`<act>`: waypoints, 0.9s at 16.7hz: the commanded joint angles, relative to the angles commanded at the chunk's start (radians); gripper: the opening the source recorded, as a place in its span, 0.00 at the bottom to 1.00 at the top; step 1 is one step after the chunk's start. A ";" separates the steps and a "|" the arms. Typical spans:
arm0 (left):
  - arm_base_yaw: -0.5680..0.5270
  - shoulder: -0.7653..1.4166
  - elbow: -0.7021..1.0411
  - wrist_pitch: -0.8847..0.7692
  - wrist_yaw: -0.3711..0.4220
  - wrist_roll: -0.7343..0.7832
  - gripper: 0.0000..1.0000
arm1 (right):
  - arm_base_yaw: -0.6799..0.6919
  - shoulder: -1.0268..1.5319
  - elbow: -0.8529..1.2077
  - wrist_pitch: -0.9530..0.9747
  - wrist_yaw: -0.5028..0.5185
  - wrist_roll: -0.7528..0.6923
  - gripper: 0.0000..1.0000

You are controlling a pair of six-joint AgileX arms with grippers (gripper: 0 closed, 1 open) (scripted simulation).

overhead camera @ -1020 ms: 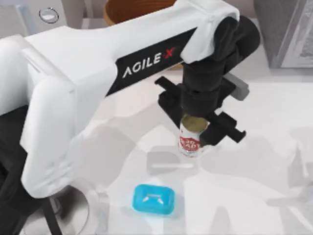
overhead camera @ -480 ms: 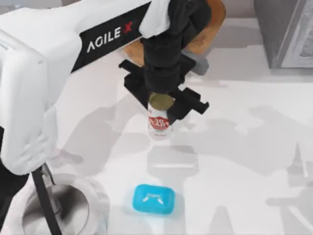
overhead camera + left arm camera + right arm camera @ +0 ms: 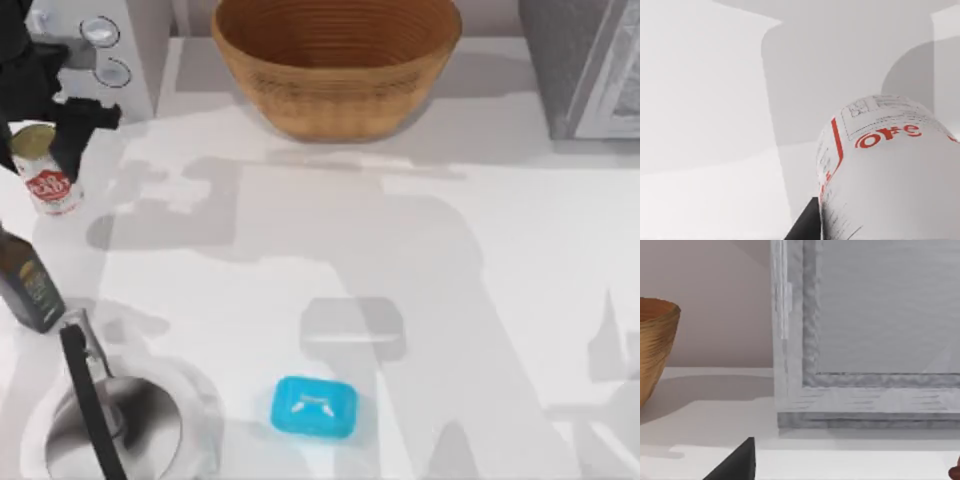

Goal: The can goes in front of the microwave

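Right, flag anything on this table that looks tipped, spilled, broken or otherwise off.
Nothing stands out. The can is upright in the left gripper, just in front of the microwave at the table's left. The wicker basket, blue block and dark bottle all sit squarely, with no spill in sight.

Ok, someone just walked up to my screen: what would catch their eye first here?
Probably the big woven basket at the back middle of the table, then the bright blue block alone near the front. At the far left, the left gripper holds the red-labelled can upright, jaws shut on it, just in front of the microwave with its two dials; a dark bottle stands nearer the front edge.
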 joint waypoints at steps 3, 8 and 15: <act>0.148 -0.030 -0.041 0.012 0.000 0.036 0.00 | 0.000 0.000 0.000 0.000 0.000 0.000 1.00; 0.201 -0.043 -0.058 0.017 0.000 0.051 0.00 | 0.000 0.000 0.000 0.000 0.000 0.000 1.00; 0.201 -0.040 -0.086 0.047 0.000 0.052 0.00 | 0.000 0.000 0.000 0.000 0.000 0.000 1.00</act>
